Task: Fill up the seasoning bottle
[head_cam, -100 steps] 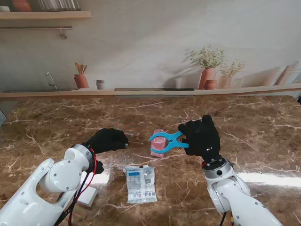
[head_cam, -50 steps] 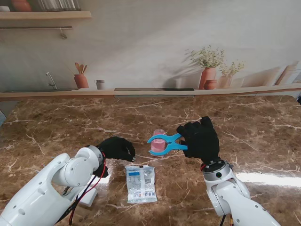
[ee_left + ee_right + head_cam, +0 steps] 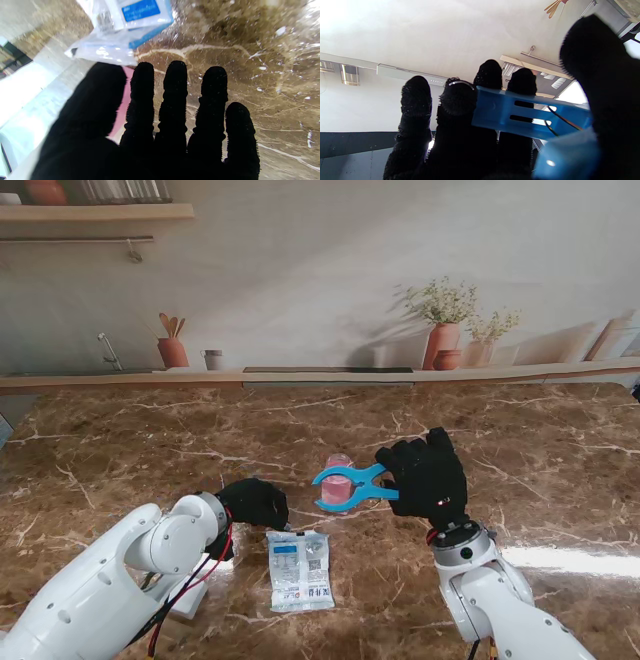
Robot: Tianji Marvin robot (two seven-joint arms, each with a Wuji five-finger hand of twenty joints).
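Right hand (image 3: 428, 475) squeezes the blue clip (image 3: 350, 481) held open in front of the pink bottle (image 3: 336, 482), mid-frame. Left hand (image 3: 254, 502), fingers apart, reaches by the packet (image 3: 299, 569), which looks unopened. No filling has begun, I think.

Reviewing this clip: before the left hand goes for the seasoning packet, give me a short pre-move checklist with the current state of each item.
1. Right hand has a firm hold on the blue clamp: ok, fingers closed on its handles.
2. Clamp grips the pink bottle: no, in the stand view its curved arms sit open in front of the bottle.
3. Bottle upright: ok.
4. Bottle mouth open for filling: cannot tell.
5. Left hand is free: ok, fingers spread in the wrist view, holding nothing.
6. Seasoning packet is reachable and unobstructed: ok, it lies flat on the table, nearer to me than the left hand and apart from the bottle.
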